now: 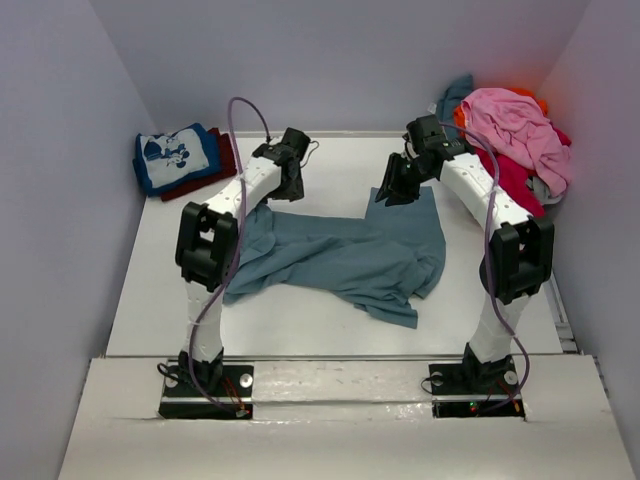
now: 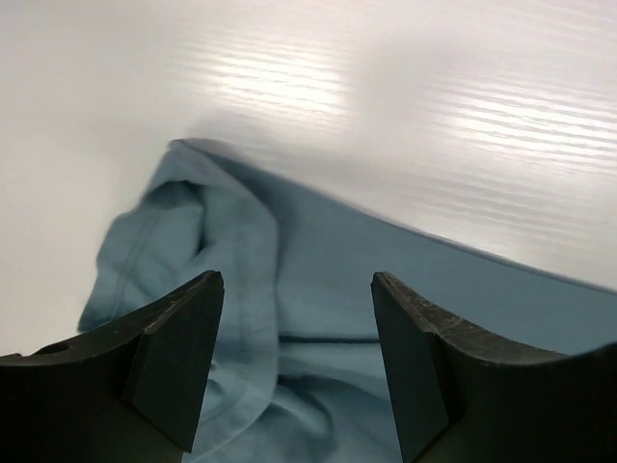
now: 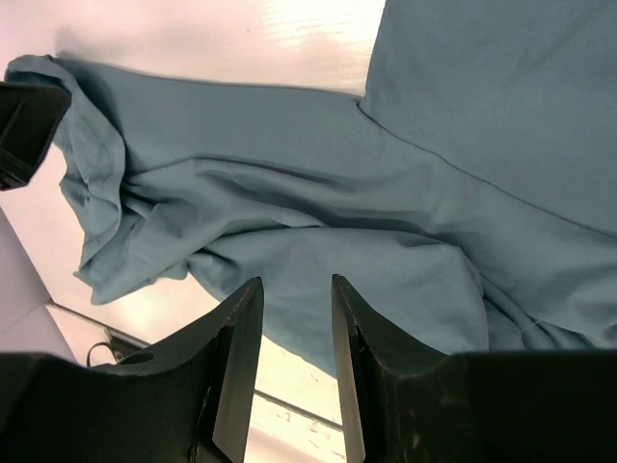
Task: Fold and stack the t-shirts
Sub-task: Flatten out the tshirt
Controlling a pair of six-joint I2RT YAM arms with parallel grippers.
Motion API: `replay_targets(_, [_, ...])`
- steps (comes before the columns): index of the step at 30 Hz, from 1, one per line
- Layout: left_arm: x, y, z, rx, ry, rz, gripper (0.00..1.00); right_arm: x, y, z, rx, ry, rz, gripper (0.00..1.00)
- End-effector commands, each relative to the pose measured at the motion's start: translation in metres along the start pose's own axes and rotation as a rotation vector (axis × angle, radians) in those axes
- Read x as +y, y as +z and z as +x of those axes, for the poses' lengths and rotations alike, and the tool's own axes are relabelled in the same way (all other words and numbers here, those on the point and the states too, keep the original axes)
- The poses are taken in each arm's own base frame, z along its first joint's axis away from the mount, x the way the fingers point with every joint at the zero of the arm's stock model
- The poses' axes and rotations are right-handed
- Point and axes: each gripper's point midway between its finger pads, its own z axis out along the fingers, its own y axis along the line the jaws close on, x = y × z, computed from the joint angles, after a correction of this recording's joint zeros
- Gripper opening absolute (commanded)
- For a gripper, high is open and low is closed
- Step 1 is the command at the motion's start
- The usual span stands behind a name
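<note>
- A plain slate-blue cotton t-shirt (image 1: 350, 255) is found lying unfolded and creased across the middle of the white table (image 1: 200, 320), beneath and between both sets of fingers.
- No fold is seen in it: one sleeve is bunched up at the left end, and the hem side is rumpled toward the near edge.
- The left gripper (image 2: 297, 285) is held over the bunched sleeve. Its fingers (image 2: 178, 357) are spread wide and nothing is held between them; the cloth lies below and just beyond the tips.
- The right gripper (image 3: 296, 283) hangs over the flatter far right part of the shirt. Its fingers (image 3: 236, 357) are set a narrow gap apart, with nothing in the gap, and cloth is seen through it.
- Outward of the left fingers, at the far left corner, a folded blue t-shirt with white cartoon print (image 1: 175, 155) is stacked on a folded dark red t-shirt (image 1: 228, 160).
- Outward of the right fingers, at the far right corner, a loose heap is noted: a pink t-shirt (image 1: 515, 125) on top, with a red t-shirt (image 1: 520, 180), an orange t-shirt (image 1: 540, 100) and a teal t-shirt (image 1: 460, 92) under and behind it.
- Progress is judged as early: two shirts done, one laid out but unfolded, four waiting.
</note>
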Motion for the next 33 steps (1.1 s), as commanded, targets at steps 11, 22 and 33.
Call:
replay_targets(11, [-0.059,0.032,0.047,0.153,0.149,0.206,0.73,0.012,-0.016,-0.011,-0.059,-0.038,-0.038,0.4])
replay_targets(22, [-0.058,0.048,0.082,0.221,0.166,0.233,0.73,0.012,-0.015,-0.012,-0.058,-0.037,-0.034,0.4])
replay_targets(33, [-0.014,0.045,0.077,0.202,0.099,0.097,0.74,0.002,-0.004,-0.005,-0.034,-0.03,-0.009,0.4])
